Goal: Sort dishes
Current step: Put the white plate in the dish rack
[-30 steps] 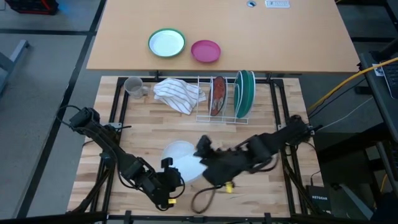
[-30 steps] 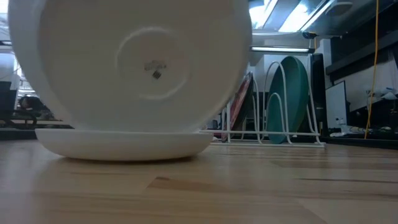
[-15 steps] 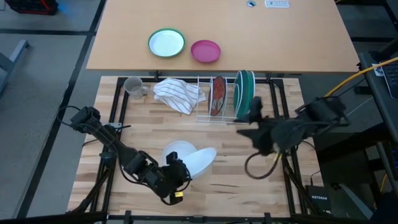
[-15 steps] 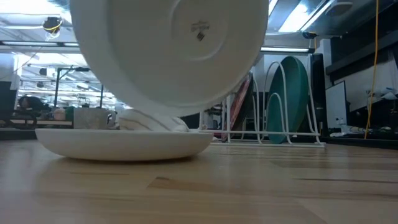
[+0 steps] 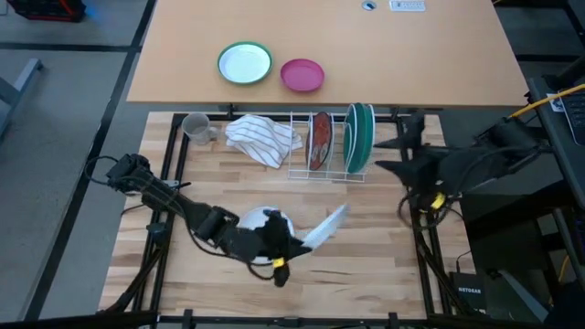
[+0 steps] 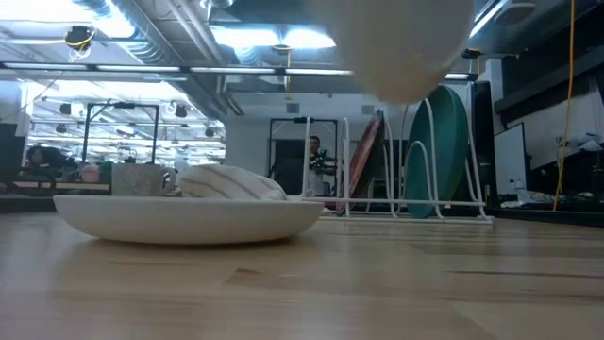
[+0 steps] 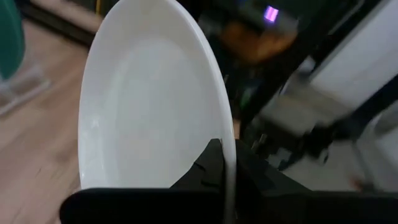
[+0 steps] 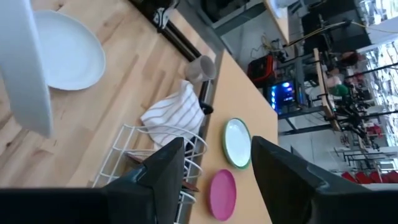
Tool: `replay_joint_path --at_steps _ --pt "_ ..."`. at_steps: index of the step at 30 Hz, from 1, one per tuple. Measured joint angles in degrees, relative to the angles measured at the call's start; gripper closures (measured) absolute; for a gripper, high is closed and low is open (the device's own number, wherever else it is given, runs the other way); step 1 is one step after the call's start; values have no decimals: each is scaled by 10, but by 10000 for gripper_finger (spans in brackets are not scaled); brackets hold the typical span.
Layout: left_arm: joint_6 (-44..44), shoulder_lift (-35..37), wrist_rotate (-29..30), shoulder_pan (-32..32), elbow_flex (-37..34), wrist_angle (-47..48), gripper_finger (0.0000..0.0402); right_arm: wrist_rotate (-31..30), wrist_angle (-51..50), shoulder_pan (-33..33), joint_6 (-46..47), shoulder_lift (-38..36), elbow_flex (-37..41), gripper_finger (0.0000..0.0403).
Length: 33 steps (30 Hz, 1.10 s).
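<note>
My left gripper (image 5: 291, 245) is shut on a white plate (image 5: 325, 228), held up on edge above the middle of the table; it fills the left wrist view (image 7: 149, 106) and shows blurred at the top of the low view (image 6: 396, 47). A second white plate (image 5: 259, 222) lies flat on the table beside it. A red-brown plate (image 5: 320, 139) and a dark green plate (image 5: 359, 137) stand on edge in the wire rack (image 5: 302, 169). My right gripper (image 5: 393, 164) is open and empty, right of the rack. My left gripper pinches the white plate's rim (image 7: 229, 163) between its two fingers, one finger on the plate's inner face and one on its underside. The plate is lifted clear of the table and stands tilted on edge, reaching from the fingers toward the table's right.
A striped towel (image 5: 263, 137) and a grey mug (image 5: 196, 126) lie left of the rack. A small green-rimmed plate (image 5: 245, 63) and a pink bowl (image 5: 302, 75) sit on the far tan table. A yellow cable (image 5: 548, 100) runs at the right.
My left gripper has moved up and toward the table's right with the white plate, lifting it off the other white plate and tipping it onto its edge. My right gripper has drawn back from the plates toward the table's right edge, up beside the rack.
</note>
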<state>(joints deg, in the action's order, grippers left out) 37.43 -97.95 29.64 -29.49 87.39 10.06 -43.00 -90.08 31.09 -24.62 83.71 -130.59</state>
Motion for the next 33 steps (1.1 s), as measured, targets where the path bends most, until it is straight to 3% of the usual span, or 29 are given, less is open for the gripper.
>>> replay_joint_path --at_steps 7,15,23,33 --pt "-34 0 9 72 1 -120 401 -1 0 0 -4 -52 0 214" --pt "-13 -7 10 187 0 -140 401 -1 1 0 -17 -111 43 214" --pt "0 -16 -47 268 0 -211 401 -6 1 0 1 -212 218 214" --pt "1 -29 -50 323 0 -232 401 -80 4 0 139 -357 499 214"
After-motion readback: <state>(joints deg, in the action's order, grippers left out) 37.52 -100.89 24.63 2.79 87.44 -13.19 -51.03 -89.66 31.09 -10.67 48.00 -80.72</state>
